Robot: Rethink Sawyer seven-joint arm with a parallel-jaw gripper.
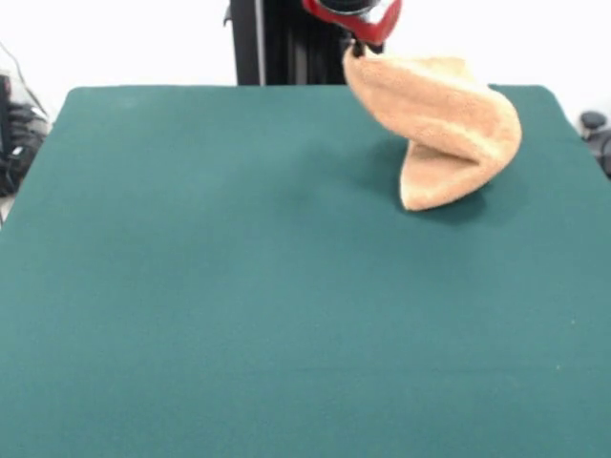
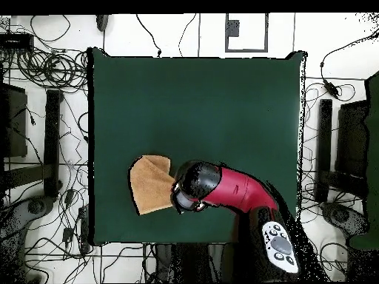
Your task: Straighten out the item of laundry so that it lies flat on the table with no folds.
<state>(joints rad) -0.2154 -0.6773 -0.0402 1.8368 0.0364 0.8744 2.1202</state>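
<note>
The pincer [image 1: 358,45] pinches one corner of the towel [image 1: 444,129], lifting it, twisted, at the bench's [image 1: 239,286] two o'clock. Next: pull it flat.

Tan-orange terry towel [image 1: 449,129] twisted, one corner lifted, lower edge on green table [image 1: 239,305].

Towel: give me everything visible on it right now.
The towel is tan-orange terry, plain as seen. One corner is pinched by the gripper and lifted; the rest hangs twisted and folded over, its lower end resting on the green table. In the overhead view it sits beside the arm.
</note>
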